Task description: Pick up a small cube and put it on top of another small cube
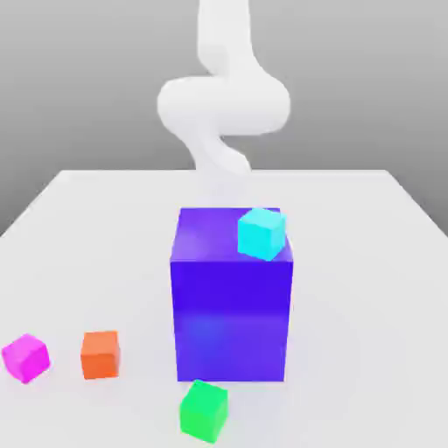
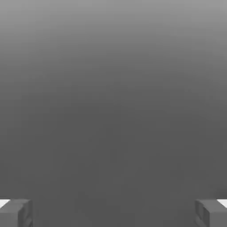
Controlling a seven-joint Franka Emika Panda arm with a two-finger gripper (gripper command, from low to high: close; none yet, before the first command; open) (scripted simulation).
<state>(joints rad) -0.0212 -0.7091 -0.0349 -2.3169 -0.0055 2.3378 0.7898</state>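
The small cube (image 1: pixel 25 358), bright magenta, lies on the white table near the front edge at the exterior view's left. An orange cube (image 1: pixel 100 353) of the same size sits just beside it. A green cube (image 1: pixel 204 409) rests in front of the big blue-purple block (image 1: pixel 232 306). My white arm (image 1: pixel 223 105) rises behind that block, far from the magenta cube. In the hand view my gripper (image 2: pixel 113 213) is open, its grey fingertips (image 2: pixel 15 213) stand wide apart with nothing between them, and only grey background lies ahead.
A cyan cube (image 1: pixel 262 233) sits tilted on the top front corner of the tall blue-purple block, toward the exterior view's right. The block stands mid-table between my arm and the front cubes. The white table (image 1: pixel 367 262) spreads out on both sides.
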